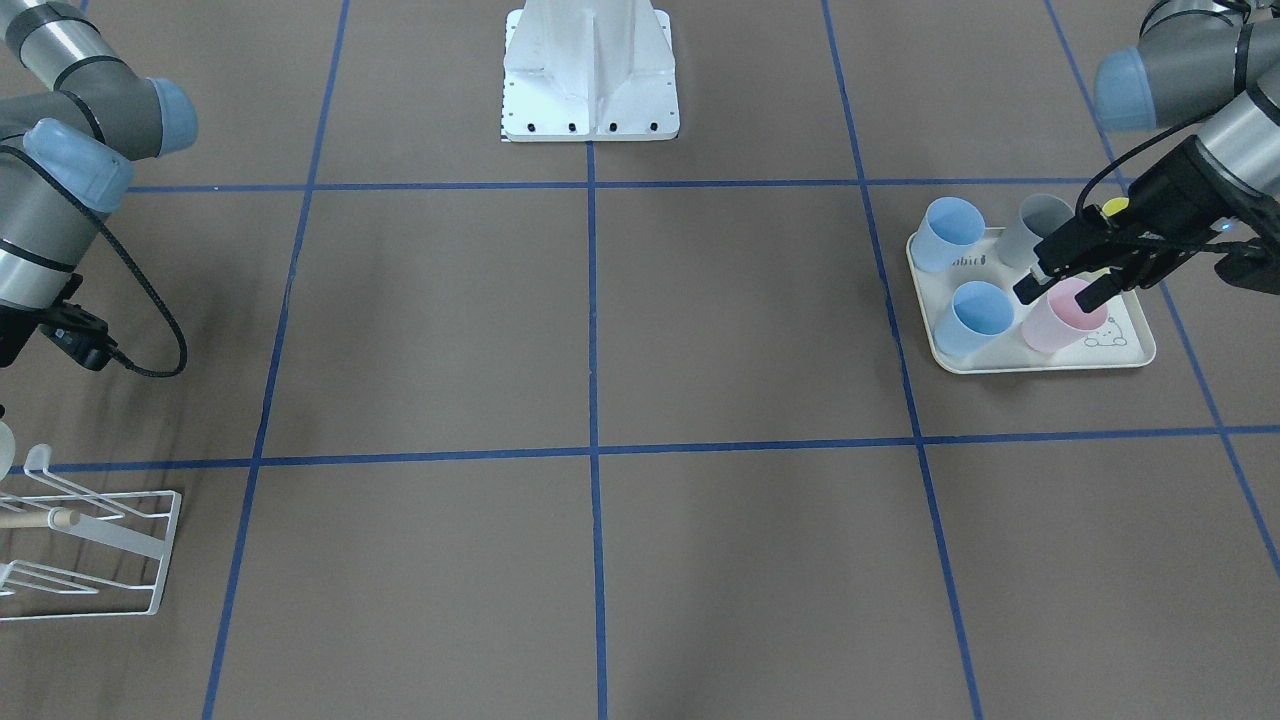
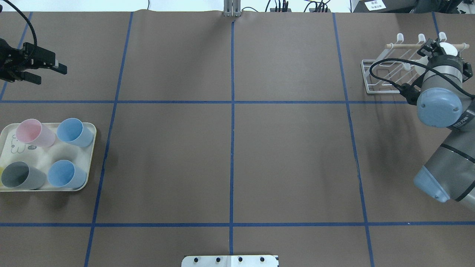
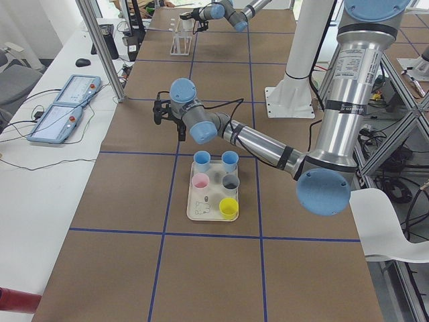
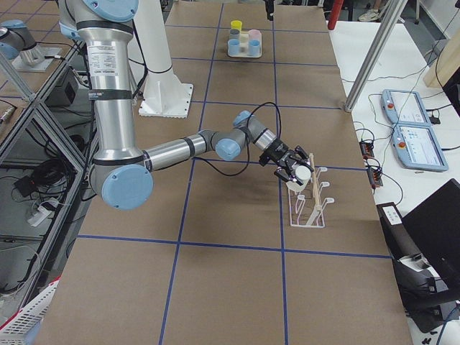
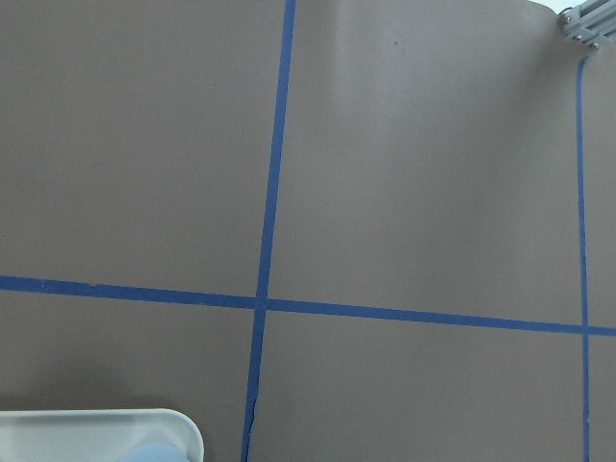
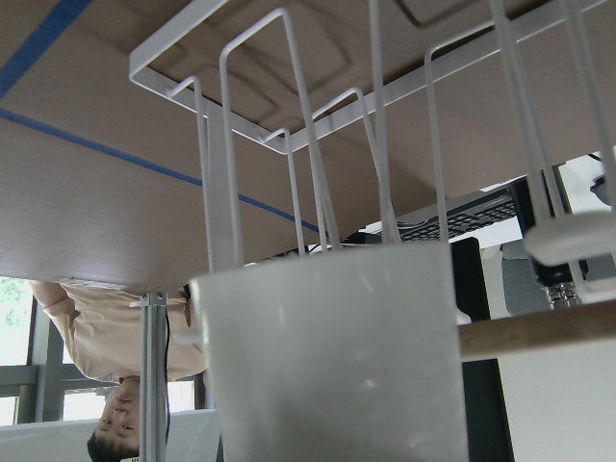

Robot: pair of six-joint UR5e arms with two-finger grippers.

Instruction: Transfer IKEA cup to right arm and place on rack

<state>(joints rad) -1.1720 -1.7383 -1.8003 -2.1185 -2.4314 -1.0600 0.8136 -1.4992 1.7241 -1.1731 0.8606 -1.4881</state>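
Note:
My right gripper (image 2: 443, 46) is opening around a white IKEA cup (image 2: 447, 48) at the top of the white wire rack (image 2: 386, 74), beside its wooden dowel. The right wrist view shows the cup (image 6: 332, 366) close up, with the rack's wire prongs (image 6: 289, 144) just beyond it. The exterior right view shows the cup (image 4: 303, 175) against the rack (image 4: 310, 208). My left gripper (image 2: 50, 74) is open and empty. It hangs above the table on the far side of the cup tray (image 2: 89, 128).
The cream tray (image 1: 1135, 350) holds a pink cup (image 2: 34, 132), two blue cups (image 2: 74, 131), a grey cup (image 2: 20, 176) and a yellow cup (image 3: 228, 208). The white robot base (image 1: 590, 80) stands at the middle of the table's robot side. Blue tape lines cross the brown table.

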